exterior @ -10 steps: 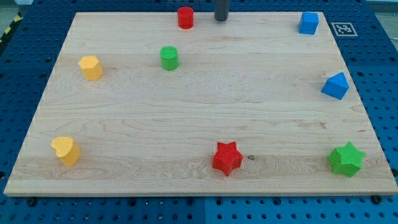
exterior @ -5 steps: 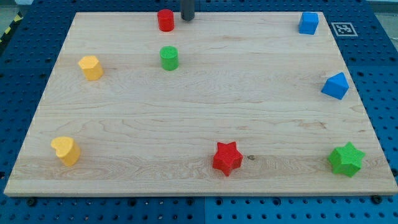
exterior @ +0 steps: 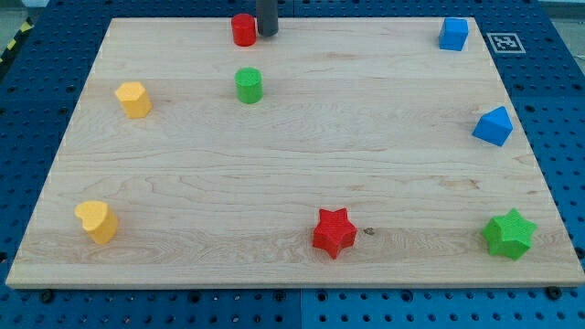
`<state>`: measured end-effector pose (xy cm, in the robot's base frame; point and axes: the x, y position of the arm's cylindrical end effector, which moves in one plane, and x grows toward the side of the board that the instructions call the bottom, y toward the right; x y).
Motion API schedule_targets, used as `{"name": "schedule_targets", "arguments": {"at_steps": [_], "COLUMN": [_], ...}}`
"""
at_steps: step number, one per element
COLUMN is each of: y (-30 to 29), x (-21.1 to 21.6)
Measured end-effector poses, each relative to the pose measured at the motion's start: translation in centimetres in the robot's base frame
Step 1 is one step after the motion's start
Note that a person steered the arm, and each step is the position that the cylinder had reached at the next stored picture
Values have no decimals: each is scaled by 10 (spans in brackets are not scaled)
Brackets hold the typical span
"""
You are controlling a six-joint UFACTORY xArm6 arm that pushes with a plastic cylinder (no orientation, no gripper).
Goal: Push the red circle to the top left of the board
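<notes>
The red circle [exterior: 242, 29] stands near the board's top edge, left of centre. My tip [exterior: 266, 33] is a dark rod end right beside the red circle on its right side, touching or nearly touching it. The wooden board [exterior: 292, 164] fills most of the view, and its top left corner lies well to the left of the red circle.
A green circle [exterior: 248, 85] sits just below the red circle. A yellow block [exterior: 133, 99] lies at the left, a yellow heart [exterior: 97, 220] at bottom left. A red star [exterior: 334, 232], a green star [exterior: 508, 233] and two blue blocks [exterior: 452, 34] [exterior: 493, 126] lie on the right side.
My tip has moved left along the top edge. The red circle was pushed left from its earlier spot and has held still over the last half second while the tip closed in.
</notes>
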<state>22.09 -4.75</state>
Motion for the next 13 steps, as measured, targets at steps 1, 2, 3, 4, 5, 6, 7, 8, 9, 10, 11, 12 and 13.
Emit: {"name": "schedule_targets", "arguments": {"at_steps": [1,2,3,4,5,6,7,8,9,10,11,12,13], "y": [-2,-13,-49,-57,-42,-39,-52,-84,-118,-148,-156,-136,-83], "x": [0,0,0,11,37,40,29,15,11,10,10,15,29]}}
